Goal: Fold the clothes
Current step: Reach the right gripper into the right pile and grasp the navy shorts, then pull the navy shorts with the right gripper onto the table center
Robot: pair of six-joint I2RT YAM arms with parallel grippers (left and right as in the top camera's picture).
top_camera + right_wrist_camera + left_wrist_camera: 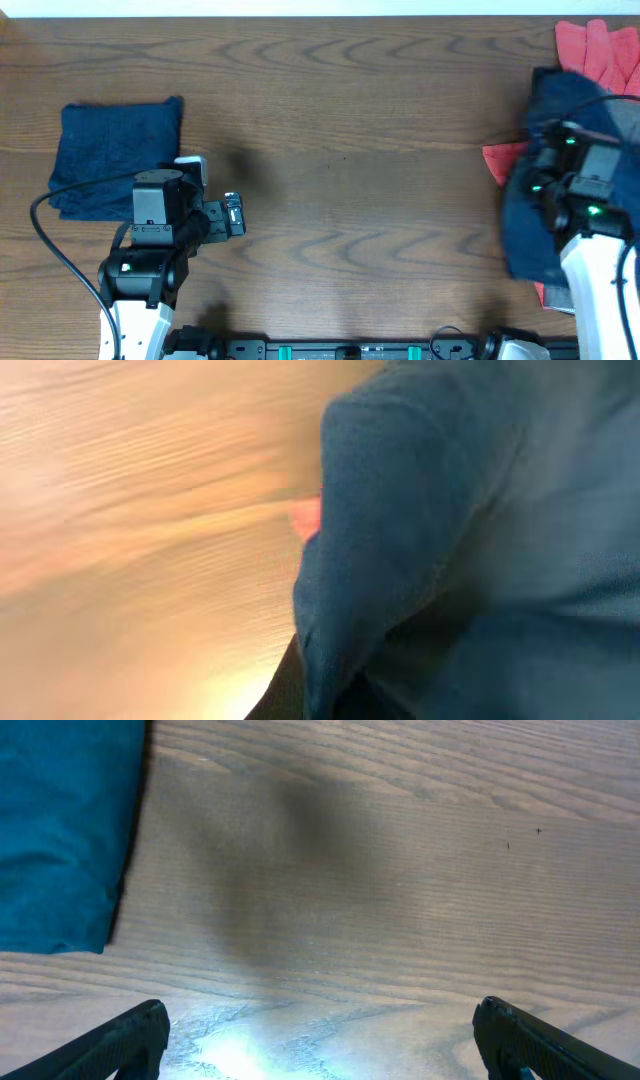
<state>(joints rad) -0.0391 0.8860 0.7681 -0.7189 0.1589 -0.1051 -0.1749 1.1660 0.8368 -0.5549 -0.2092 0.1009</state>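
Navy cloth (118, 150), folded into a neat flat square, lies at nine o'clock on the wooden table (360, 100). Just off its four-o'clock corner hovers the left gripper (320, 1030), fingers wide apart and empty. At three o'clock a loose navy garment (522, 235) lies rumpled over red cloth (598, 50). The right gripper (548, 170) is over it, and its jaws are shut.

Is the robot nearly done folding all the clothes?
Not yet. Done: one folded navy garment lies in a neat square on the left. In hand: the left gripper is open and empty over bare table; the right arm is at a crumpled navy garment, though a grip cannot be seen. Left: that piece and the red garments beside it are unfolded.
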